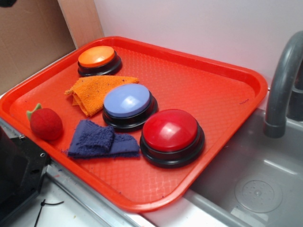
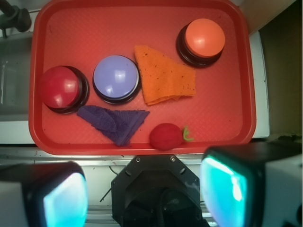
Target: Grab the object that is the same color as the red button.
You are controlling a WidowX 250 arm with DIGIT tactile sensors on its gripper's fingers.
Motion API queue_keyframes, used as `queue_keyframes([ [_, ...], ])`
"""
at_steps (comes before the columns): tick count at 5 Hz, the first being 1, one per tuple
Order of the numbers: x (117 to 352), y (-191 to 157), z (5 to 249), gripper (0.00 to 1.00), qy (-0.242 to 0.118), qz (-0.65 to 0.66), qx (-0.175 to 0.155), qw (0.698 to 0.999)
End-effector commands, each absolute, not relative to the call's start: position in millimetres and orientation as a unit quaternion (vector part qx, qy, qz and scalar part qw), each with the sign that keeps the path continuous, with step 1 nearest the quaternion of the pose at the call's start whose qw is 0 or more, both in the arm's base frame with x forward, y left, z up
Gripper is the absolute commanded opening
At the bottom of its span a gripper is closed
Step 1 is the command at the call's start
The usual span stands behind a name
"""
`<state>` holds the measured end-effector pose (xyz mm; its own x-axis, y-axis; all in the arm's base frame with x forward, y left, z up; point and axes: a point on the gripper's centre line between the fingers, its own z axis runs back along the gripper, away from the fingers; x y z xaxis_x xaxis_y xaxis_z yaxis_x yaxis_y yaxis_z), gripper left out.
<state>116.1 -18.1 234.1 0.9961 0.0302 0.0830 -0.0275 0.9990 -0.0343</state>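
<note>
wrist view shows the end effector (image 2: pixel 144 194) spread wide and empty, off the red plastic tray (image 2: pixel 142 19) at its 6 o'clock edge. the small fuzzy red plush strawberry (image 2: pixel 166 136) lies just inside that edge, at about 4 o'clock from the glossy red dome button (image 2: pixel 60 88). a descent drifting toward 9 o'clock could snag the crumpled blue cloth (image 2: pixel 116 121) instead.

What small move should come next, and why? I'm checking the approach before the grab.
Probably move the pincer forward over the tray and down onto the plush strawberry. It is open and holds nothing, still short of the tray's near rim, and the strawberry sits just ahead, matching the red button.
</note>
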Motion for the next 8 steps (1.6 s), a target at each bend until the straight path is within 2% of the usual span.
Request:
queue_keyframes([
  [1,116.1,-18.1,234.1,1.00,-0.042,0.014,-0.017,0.999],
  [2,114.8,-7.9,215.3,1.00,-0.044,0.035,-0.009,0.998],
  [3,115.7,6.6,198.2,1.00,-0.039,0.040,-0.016,0.998],
  [4,113.7,23.3,172.2,1.00,-0.058,0.057,0.014,0.997],
  [5,113.9,41.8,147.3,1.00,-0.049,0.040,-0.002,0.998],
  [7,114.6,57.3,116.7,1.00,-0.037,0.034,0.011,0.999],
  [8,119.2,56.7,93.1,1.00,-0.020,0.021,0.006,1.000],
])
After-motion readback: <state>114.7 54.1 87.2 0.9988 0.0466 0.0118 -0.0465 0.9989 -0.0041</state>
